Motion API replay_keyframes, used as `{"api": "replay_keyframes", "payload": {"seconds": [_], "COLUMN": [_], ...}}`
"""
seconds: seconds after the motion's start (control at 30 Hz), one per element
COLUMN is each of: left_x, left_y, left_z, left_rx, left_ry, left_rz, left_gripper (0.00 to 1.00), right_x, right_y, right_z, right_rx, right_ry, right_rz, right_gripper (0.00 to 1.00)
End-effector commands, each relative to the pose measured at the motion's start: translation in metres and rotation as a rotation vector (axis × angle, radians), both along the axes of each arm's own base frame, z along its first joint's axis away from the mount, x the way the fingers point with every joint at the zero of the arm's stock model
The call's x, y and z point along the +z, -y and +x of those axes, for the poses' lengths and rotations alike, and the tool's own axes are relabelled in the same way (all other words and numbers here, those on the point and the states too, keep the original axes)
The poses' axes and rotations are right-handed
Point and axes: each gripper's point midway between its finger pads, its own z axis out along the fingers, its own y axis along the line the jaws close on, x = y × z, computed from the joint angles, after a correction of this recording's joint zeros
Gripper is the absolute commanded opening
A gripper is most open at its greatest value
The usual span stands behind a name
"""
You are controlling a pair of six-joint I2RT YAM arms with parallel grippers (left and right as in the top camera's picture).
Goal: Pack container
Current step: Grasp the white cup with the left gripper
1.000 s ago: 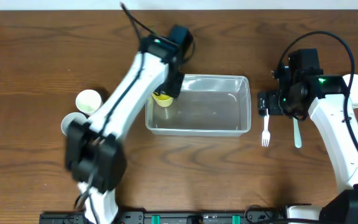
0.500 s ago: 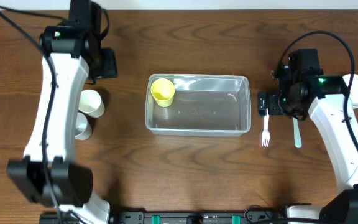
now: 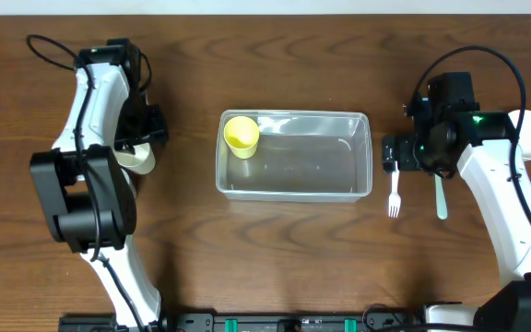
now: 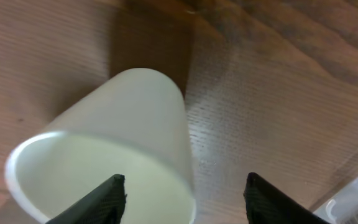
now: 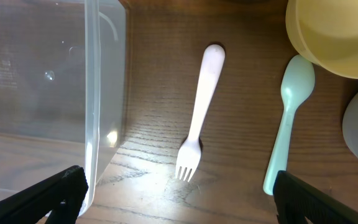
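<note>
The container [image 3: 321,157] sits well to the right of your left pincer [image 4: 182,202], which hangs released just above the white cup [image 4: 129,118], one fingertip [image 4: 107,196] over its mouth, the other outside. Drop until the cup wall sits deep between them, then squeeze lightly; it looks flimsy. Your right pincer [image 5: 179,199] is released too, above the fork [image 5: 199,106].

Overhead, near wrists; container [image 3: 312,161] perhaps shared

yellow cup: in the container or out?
In. The overhead view shows the yellow cup inside the walls of the container, in its far-left corner.
</note>
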Motion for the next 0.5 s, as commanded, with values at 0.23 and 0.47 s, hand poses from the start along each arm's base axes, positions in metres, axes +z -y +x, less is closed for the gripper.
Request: {"api": "replay_keyframes", "payload": {"seconds": [0.23,0.47], "left_x": [-0.0036,-0.0032], "left_y": [0.0037,0.0041], "left_z": [-0.0006,-0.0001], "left_rx": [0.012,0.011], "left_ry": [-0.007,-0.004], "left_rz": [-0.024,-0.024], "left_gripper": [0.10,0.06], "right_x": [0.0032,0.0031], "right_y": [0.0032,0.0033], "right_z": [0.0043,0.0042], "right_rx": [-0.011,-0.011], "right_ry": [0.011,0.010], "right_rz": [-0.006,-0.006], "right_gripper": [0.97,0.97]}}
